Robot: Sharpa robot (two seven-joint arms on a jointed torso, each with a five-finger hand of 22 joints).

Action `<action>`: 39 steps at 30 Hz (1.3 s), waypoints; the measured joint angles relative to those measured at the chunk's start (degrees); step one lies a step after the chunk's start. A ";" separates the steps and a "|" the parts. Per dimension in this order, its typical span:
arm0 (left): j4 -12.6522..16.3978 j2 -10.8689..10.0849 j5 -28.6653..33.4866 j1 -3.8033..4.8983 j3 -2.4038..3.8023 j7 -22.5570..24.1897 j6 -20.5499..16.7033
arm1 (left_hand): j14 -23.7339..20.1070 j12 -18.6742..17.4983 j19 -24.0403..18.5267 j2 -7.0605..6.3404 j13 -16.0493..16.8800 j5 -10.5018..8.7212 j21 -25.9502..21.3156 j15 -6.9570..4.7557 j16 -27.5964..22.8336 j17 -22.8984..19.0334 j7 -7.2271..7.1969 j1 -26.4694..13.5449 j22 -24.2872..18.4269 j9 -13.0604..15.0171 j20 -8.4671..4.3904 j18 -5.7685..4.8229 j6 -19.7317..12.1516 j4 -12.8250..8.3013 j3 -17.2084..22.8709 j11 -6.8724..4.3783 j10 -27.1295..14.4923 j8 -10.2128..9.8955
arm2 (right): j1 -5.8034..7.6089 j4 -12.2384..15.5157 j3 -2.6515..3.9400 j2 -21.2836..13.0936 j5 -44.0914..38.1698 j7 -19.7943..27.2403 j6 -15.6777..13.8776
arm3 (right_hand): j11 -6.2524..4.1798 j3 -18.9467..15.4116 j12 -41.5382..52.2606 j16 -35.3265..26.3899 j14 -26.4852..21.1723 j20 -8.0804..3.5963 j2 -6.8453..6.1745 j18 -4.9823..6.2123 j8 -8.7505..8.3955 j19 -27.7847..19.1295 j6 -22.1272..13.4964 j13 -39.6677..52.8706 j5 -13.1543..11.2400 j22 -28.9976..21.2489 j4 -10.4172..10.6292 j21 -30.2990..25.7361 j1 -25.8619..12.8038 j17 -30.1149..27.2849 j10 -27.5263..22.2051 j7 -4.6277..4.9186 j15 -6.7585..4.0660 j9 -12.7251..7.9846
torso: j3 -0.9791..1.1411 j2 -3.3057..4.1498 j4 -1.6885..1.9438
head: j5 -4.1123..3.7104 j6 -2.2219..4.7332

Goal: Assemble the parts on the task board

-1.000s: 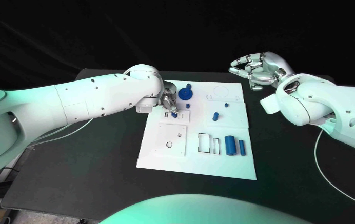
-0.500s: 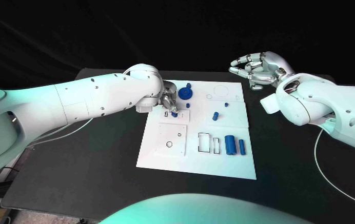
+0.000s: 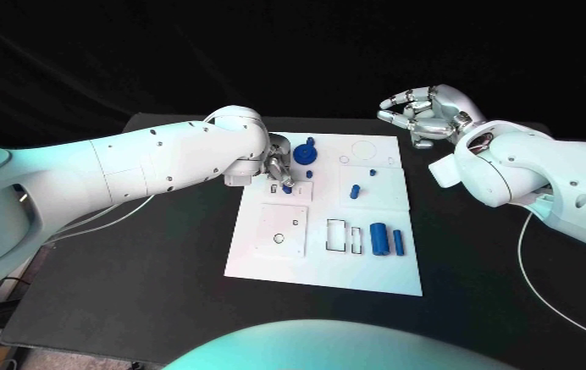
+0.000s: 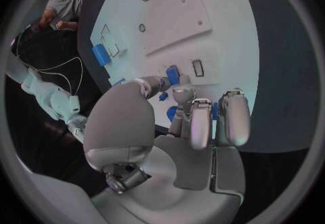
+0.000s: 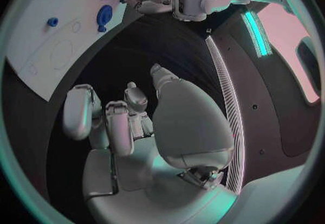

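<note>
Head view: left hand (image 3: 279, 169) pinches a small blue part (image 3: 287, 189) at the board's (image 3: 323, 270) ten o'clock; right hand (image 3: 422, 116), fingers curled on nothing, hovers off its one o'clock corner.

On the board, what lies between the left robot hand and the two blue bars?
In the head view, between the left robot hand and the blue bars lie white task board and rectangular slots.

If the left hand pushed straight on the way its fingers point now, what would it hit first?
Probably the small blue part at the left hand's fingertips, then the task board just beneath it; depth between them is unclear.
</note>
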 measured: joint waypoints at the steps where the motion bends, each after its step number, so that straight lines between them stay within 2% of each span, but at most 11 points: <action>1: -0.05 0.03 0.15 0.00 0.00 -0.05 -0.01 | -0.08 0.00 0.00 0.08 -0.12 0.00 0.00 -0.08 0.00 0.00 0.00 -0.21 0.00 0.33 0.00 0.00 0.00 -0.17 -0.17 -0.09 0.11 0.00 | 0.00 0.01 0.00 -0.01 0.00 0.00 0.00 | 0.00 0.00 0.00 0.00 0.00 0.00 0.00 0.00 0.00 0.00 0.00 -0.03 0.00 0.00 0.00 -0.23 0.00 0.00 0.00 0.00 0.00 0.00 | 0.01 0.00 0.00 | -0.02 0.02; 15: -0.81 0.43 1.80 0.03 -0.01 -0.74 -0.06 | 0.00 -0.28 0.41 0.04 -0.49 -0.31 0.00 -0.84 0.00 0.00 -1.23 -2.84 0.04 2.20 -0.41 0.01 0.37 -0.71 -0.70 -0.69 0.73 0.38 | 0.00 0.06 0.00 -0.10 0.02 0.02 0.01 | 0.00 0.00 0.00 -0.32 0.00 0.00 0.00 0.00 0.00 0.00 0.00 -0.13 0.00 0.04 0.00 -0.31 0.00 -0.01 0.00 0.00 0.00 0.00 | -0.02 0.03 0.03 | -0.21 0.02; 16: -0.85 0.46 1.90 0.04 -0.01 -0.79 -0.06 | 0.00 -0.28 0.41 0.07 -0.49 -0.31 0.00 -0.84 0.00 0.00 -1.30 -3.50 0.04 2.39 -0.41 0.00 0.44 -0.85 -0.56 -0.69 0.73 0.09 | 0.00 0.07 0.00 -0.10 0.02 0.03 0.01 | 0.00 0.00 0.00 -0.32 0.00 0.00 0.00 0.00 0.00 0.00 0.00 -0.13 0.00 0.04 0.00 -0.31 0.00 -0.01 0.00 0.00 0.00 0.00 | -0.02 0.03 0.03 | -0.23 0.01; 17: -0.89 0.48 2.00 0.04 0.00 -0.84 -0.06 | 0.00 -0.28 0.41 -0.17 -0.49 -0.50 0.00 -0.84 0.00 0.00 -1.43 -3.80 0.04 2.39 -0.41 0.00 0.58 -3.08 1.66 -0.69 0.73 -0.13 | 0.00 0.07 0.00 -0.11 0.02 0.03 0.01 | 0.00 0.00 0.00 -0.32 0.00 0.00 0.00 0.00 0.00 0.00 0.00 -0.13 0.00 0.04 0.00 -0.31 0.00 -0.01 0.00 0.00 0.00 0.00 | -0.03 0.04 0.03 | -0.26 -0.02; 23: -1.11 0.58 2.42 0.06 0.03 -1.07 -0.06 | 0.01 -0.28 0.41 -0.17 -0.53 -0.83 -0.22 -0.84 0.00 0.00 -1.75 -5.20 0.03 2.28 -0.41 0.01 0.92 -3.21 1.48 -0.69 0.74 -1.01 | 0.00 0.09 0.00 -0.14 0.03 0.05 0.01 | -0.17 -0.17 0.00 -0.32 0.00 -0.16 0.00 0.00 0.00 -0.15 0.00 -0.40 0.00 0.04 0.16 -0.75 0.00 -0.01 -0.17 0.00 0.00 -0.05 | -0.04 0.07 0.03 | -0.36 -0.08; 26: -1.30 0.61 2.60 0.06 0.03 -1.18 -0.10 | 0.01 -0.27 0.47 -0.48 -0.42 -1.07 -0.22 -0.84 0.00 0.00 -1.86 -6.45 0.03 2.20 -0.47 0.01 1.63 -1.05 -0.70 -0.79 0.83 -1.58 | 0.00 0.09 0.00 -0.16 0.04 0.06 0.02 | -0.06 -0.17 0.00 -0.32 0.00 0.00 0.00 0.00 0.00 -0.42 0.00 -0.57 0.00 0.04 0.16 -0.75 0.00 -0.02 -0.49 0.00 0.00 -0.05 | -0.03 0.07 0.04 | -0.37 -0.08; 31: -1.59 0.65 2.93 -0.06 -0.05 -1.37 -0.20 | 0.01 -0.27 0.83 -1.09 -0.42 -1.49 -0.22 -0.84 0.00 -0.01 -1.96 -8.17 0.44 2.31 -0.41 0.00 2.33 2.75 -7.20 -0.82 0.80 -2.34 | 0.00 0.13 0.00 -0.22 0.04 0.06 0.02 | -0.15 -0.32 0.00 -0.32 0.00 0.00 0.18 0.00 0.21 -0.42 0.00 -0.68 0.00 0.03 0.66 -0.99 -0.18 -0.02 -0.57 0.00 0.00 -0.11 | -0.03 0.05 0.08 | -0.42 -0.09; 39: -1.89 0.68 3.38 -0.10 -0.06 -1.52 -0.44 | 0.00 -0.28 0.83 -1.09 -0.43 -1.49 -0.22 -0.84 0.00 -0.01 -1.86 -8.17 0.50 2.45 -0.41 0.00 2.63 4.14 -9.34 -0.82 0.80 -2.63 | 0.00 0.18 0.00 -0.32 0.05 0.07 0.03 | -0.15 -0.32 0.00 -0.54 0.00 0.00 0.38 0.01 0.22 -0.42 0.00 -0.75 0.00 0.02 0.66 -1.33 -0.38 -0.02 -0.57 0.00 0.00 -0.11 | -0.04 0.02 0.07 | -0.37 -0.02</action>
